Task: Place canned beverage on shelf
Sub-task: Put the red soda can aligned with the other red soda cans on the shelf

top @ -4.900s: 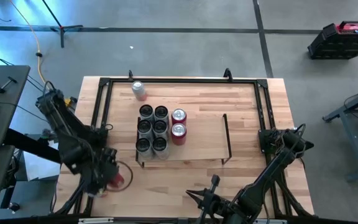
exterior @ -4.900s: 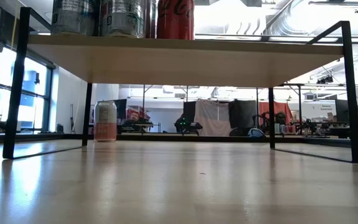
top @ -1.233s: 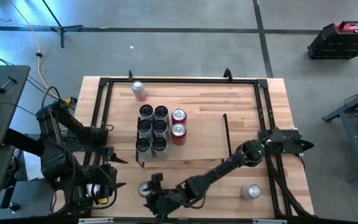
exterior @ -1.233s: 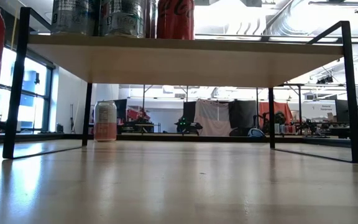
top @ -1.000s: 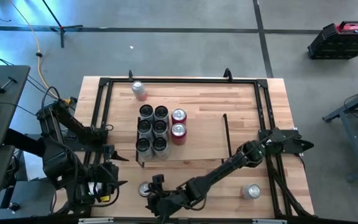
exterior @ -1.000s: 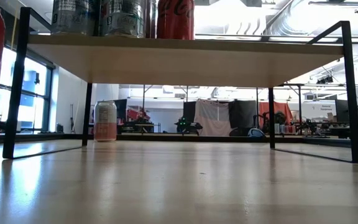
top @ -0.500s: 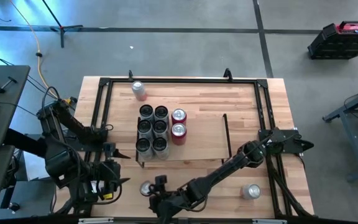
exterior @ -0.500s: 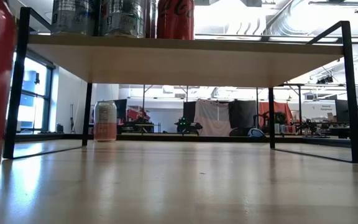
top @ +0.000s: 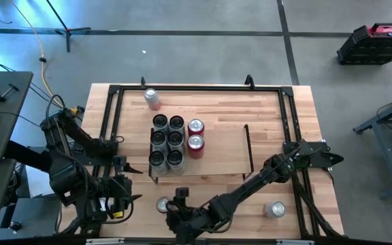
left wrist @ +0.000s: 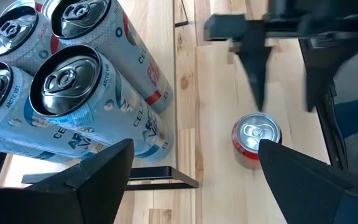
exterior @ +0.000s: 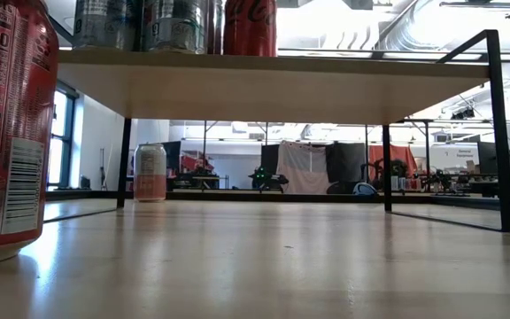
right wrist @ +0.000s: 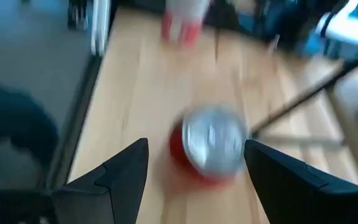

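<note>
A red can (top: 162,204) with a silver top stands upright near the table's front edge, left of centre, and looms at the left of the low view (exterior: 11,133). My right gripper (top: 171,203) reaches toward it from the right and is part open above it (right wrist: 196,144). My left gripper (top: 129,184) waits open just left of it (left wrist: 196,144). The shelf (top: 223,153) stands mid-table, carrying several silver-topped cans (top: 167,141) at its left end and two red ones (top: 195,134) near its middle. My right gripper has its two fingertips above the red can, not yet around it. The fingers slant down from the table's right side. The can stays upright with its base (exterior: 7,259) at table level; touching or just clear, I cannot tell.
A pale can (top: 152,97) stands on the table behind the shelf's far left corner (exterior: 150,173). Another can (top: 275,209) stands near the front right. Black rails (top: 196,87) edge the tabletop. The shelf's right half is bare board.
My right gripper has come down and reached in from the right toward the can, tipping as it went. The red can has come farther into the low view from the left; it leaned half a second ago and stands upright now.
</note>
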